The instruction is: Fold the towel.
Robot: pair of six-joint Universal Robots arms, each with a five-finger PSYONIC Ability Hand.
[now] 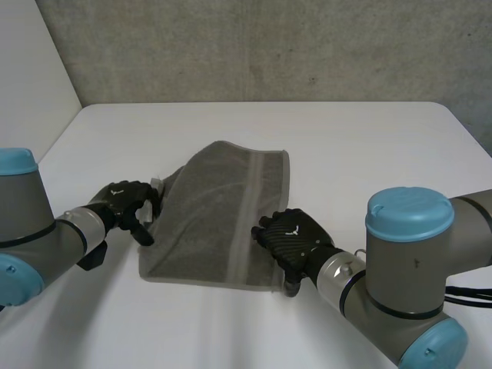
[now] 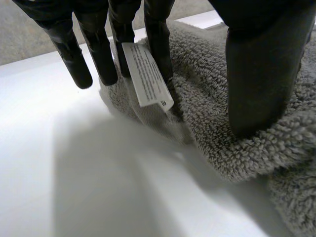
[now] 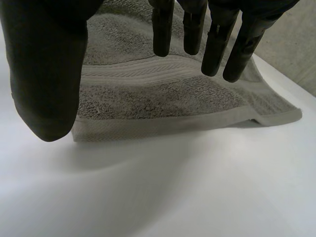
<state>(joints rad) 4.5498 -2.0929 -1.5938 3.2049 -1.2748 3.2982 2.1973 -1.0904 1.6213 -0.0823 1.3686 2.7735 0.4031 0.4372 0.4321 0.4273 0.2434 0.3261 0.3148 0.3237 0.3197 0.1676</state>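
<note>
The left robot hand (image 1: 123, 206) sits at the towel's (image 1: 211, 219) left edge, toward its far corner. In its wrist view the thumb (image 2: 256, 74) presses down on a raised roll of pile, and one finger (image 2: 159, 54) meets the cloth beside the white label (image 2: 147, 74). It appears to be pinching that edge between them, while the outermost finger hangs over bare desk (image 1: 346, 146).

The grey towel lies spread out in the middle of the desk, between the two hands. Its long axis runs away from the robot, leaning a little to the right, and a woven band runs along that length near the right side.

The right robot hand (image 1: 294, 237) is at the near right corner – spread wide, fingers straight and thumb well apart, holding nothing. It hovers just over the hem, and the cloth stretches away beyond its fingertips.

Both hands are at the towel, one on each long edge, so a fold would likely carry one side across the short width toward the other. The left side looks ready first.

The desk is white and smooth, with free room all around the towel. A grey wall (image 1: 269, 46) stands behind the far edge.
</note>
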